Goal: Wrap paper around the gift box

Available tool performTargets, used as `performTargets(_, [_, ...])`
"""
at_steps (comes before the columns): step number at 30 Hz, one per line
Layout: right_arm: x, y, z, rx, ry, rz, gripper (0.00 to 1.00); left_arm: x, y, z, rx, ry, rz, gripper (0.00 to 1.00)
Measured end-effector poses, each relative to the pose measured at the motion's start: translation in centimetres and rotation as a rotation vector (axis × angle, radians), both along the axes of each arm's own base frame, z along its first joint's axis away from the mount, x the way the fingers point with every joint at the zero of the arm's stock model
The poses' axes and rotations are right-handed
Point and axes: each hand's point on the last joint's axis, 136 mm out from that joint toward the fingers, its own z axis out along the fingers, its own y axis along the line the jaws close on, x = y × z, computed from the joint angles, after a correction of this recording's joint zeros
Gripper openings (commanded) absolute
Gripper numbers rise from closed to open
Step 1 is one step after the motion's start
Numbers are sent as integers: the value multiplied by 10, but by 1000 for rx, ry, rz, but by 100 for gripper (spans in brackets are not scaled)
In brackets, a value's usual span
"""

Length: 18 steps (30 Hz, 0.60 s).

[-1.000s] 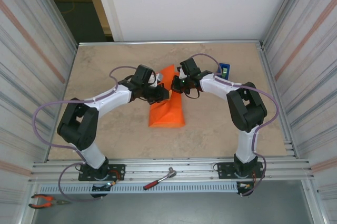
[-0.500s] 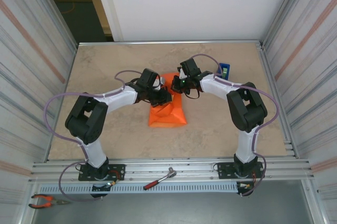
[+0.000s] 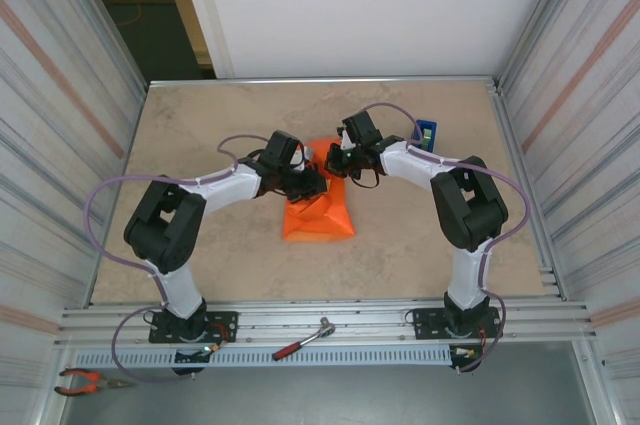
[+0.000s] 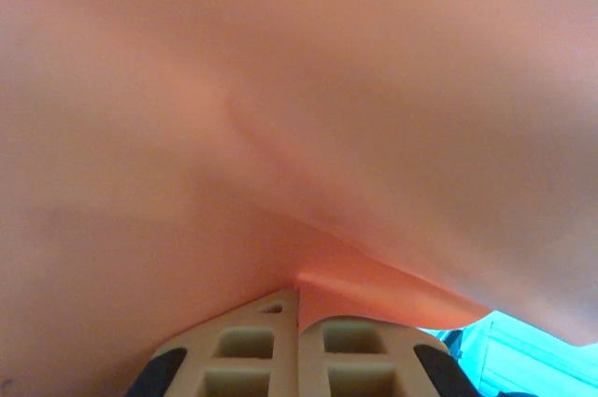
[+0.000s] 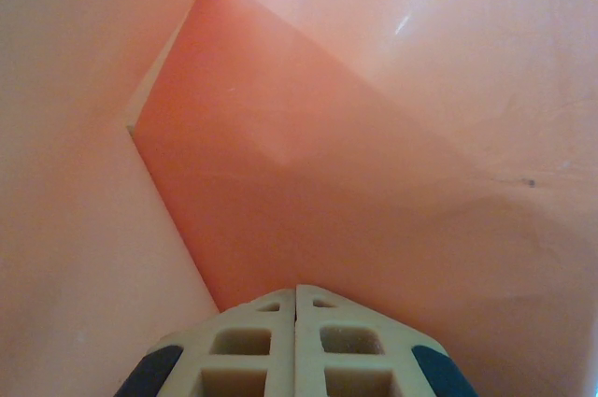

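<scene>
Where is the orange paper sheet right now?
Top view: the thin bright orange paper sheet lies crumpled mid-table, its far end between the left gripper and right gripper.

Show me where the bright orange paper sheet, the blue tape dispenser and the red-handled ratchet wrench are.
bright orange paper sheet point(image 3: 322, 220): top external view, near part of the folded sheet.
blue tape dispenser point(image 3: 427, 131): top external view, its middle.
red-handled ratchet wrench point(image 3: 290, 350): top external view, the red handle.

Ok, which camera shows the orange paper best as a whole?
The top external view: the paper lies there with most of its folded outline against the table. Both wrist views give close-up creases of it, no overall shape.
</scene>
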Motion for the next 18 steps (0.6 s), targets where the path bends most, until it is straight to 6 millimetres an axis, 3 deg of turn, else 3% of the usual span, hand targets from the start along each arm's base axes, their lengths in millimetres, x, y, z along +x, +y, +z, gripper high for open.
performTargets(8, [5, -4, 5, 34, 49, -15, 0, 1, -1, 0, -40, -16, 20, 0])
performTargets(12, [20, -15, 12, 38, 50, -52, 0, 0, -3, 1, -54, -21, 15, 0])
performTargets(15, [36, -32, 23, 52, 34, -103, 14, 0, -4, 0, -61, -20, 10, 0])
performTargets(18, [47, -52, 35, 59, 24, -165, 44, 0, -5, 0, -62, -18, 7, 0])
